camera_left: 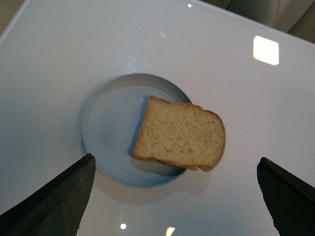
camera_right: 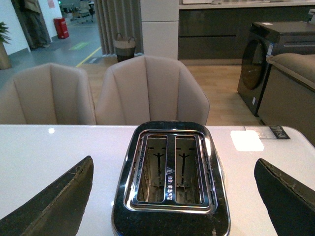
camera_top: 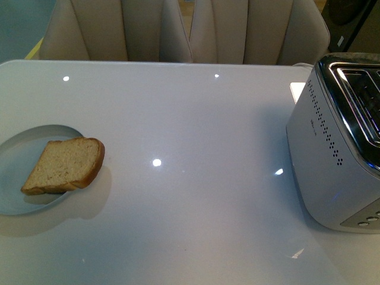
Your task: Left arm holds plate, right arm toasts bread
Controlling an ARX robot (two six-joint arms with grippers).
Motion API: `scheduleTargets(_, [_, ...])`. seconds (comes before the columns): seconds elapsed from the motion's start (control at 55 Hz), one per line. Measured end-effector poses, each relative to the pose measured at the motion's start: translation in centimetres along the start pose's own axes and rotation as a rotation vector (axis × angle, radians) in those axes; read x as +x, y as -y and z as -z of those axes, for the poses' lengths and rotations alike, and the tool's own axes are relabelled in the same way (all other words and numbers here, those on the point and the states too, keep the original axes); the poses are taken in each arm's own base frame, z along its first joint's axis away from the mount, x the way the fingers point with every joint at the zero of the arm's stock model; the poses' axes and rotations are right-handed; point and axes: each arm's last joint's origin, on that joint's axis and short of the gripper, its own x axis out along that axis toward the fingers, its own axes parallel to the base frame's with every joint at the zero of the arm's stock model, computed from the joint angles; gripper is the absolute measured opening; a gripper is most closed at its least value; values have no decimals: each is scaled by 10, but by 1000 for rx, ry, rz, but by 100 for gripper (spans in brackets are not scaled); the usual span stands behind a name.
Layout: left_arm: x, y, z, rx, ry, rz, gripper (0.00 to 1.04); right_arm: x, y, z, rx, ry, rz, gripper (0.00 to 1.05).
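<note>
Our left claw (camera_left: 175,157) hangs wide open above the plate (camera_left: 110,123), holding nothing. Its two dark fingers (camera_left: 54,196) are spread to either side, well apart from each other and clear of the rim.

We see the bread (camera_left: 179,133) lying on that plate, a single brown slice with a darker crust. It does not sit squarely inside. Its rounded end reaches out past the rim on the side facing the toaster, so part of the slice hangs over the table.

From the front view, the plate (camera_top: 18,154) sits at the far left of the white table (camera_top: 190,119) and is cut by the edge of the picture, with the bread (camera_top: 64,166) across its right half.

Our right claw (camera_right: 173,158) is open just as wide and also grips nothing. It hovers over the toaster (camera_right: 170,216), whose two slots face up between the fingers, with wire guides showing inside both.

In the front view the toaster (camera_top: 332,154) stands at the far right of the table, well apart from the plate. Its silver side faces the bread, and a row of buttons sits low on its near end.

Beyond the table's far edge stand two beige chairs (camera_top: 178,29).
</note>
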Motion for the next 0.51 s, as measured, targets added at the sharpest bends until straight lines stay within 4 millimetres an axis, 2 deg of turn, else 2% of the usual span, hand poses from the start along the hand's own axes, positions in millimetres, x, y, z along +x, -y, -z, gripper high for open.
scheduleTargets(0.218, [61,-41,15,-4,-113,-110,98,0,0,0,0,0,0,96])
scheduleTargets(0.345, [85,-58,30,-6,-170,-151,98,0,0,0,0,0,0,96])
scheduleTargets(0.509, [105,-71,51,-18,-234,-172,98,0,0,0,0,0,0,96])
